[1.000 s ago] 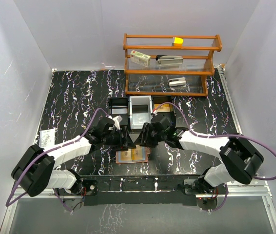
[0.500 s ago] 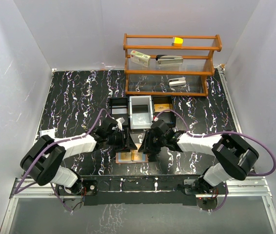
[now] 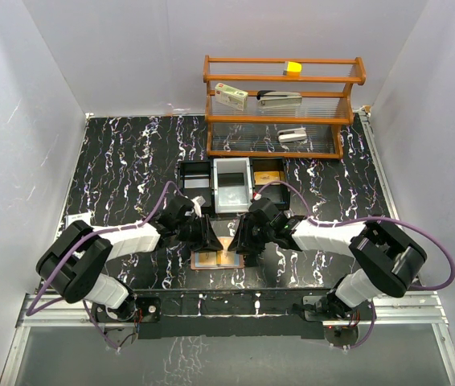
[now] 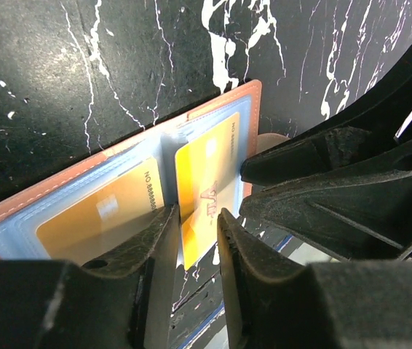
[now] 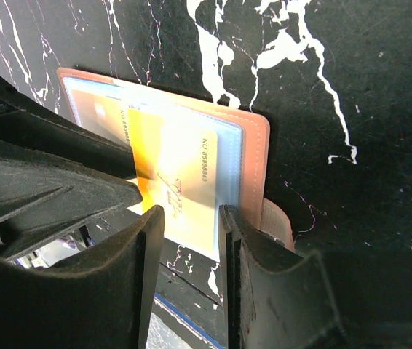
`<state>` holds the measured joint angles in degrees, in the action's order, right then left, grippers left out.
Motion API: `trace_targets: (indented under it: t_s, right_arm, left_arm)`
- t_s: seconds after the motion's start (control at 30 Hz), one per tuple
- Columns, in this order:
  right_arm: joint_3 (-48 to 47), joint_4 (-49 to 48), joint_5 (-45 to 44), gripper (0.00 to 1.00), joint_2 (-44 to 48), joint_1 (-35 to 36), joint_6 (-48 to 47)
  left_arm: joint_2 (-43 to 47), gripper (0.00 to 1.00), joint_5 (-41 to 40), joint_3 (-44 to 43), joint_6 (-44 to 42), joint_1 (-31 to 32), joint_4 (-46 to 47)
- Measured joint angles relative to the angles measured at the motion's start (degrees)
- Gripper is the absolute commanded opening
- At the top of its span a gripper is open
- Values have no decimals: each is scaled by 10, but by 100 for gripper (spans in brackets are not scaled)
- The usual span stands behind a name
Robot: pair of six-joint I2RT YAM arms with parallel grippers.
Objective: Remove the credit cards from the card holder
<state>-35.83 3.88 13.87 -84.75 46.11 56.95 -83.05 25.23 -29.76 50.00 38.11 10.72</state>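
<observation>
Now: holder [image 3: 203,259] lies open at near edge of table [image 3: 131,161], yellow card [image 4: 206,167] partly out. My left pincer [image 4: 199,214] straddles it, grip unclear; my right pincer [image 5: 186,211] straddles it too, mostly shut, grip unclear. I should draw it straight out, slowly.

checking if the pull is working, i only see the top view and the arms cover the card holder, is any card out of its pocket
observer: yes. The left wrist view shows a raised yellow card sitting proud of the pockets near the fold of the card holder. Its low end is in the gap between the left gripper's fingers.
operator: pinched or not
observer: cannot tell. The right wrist view shows the same card in the gap between the right gripper's fingers too.
operator: any more inside
observer: a second yellow card lies tucked flat in the pale left pocket.
</observation>
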Motion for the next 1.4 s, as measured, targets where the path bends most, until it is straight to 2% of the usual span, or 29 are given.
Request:
trace_targets:
  t_s: [0.43,1.4]
  right_arm:
    - [0,-1,0,34,-1,0,1]
    - [-40,13,18,37,10,0,-30]
  left_arm:
    - [0,0,-5,17,26,0,25]
    - [44,0,-50,12,-5,0,-57]
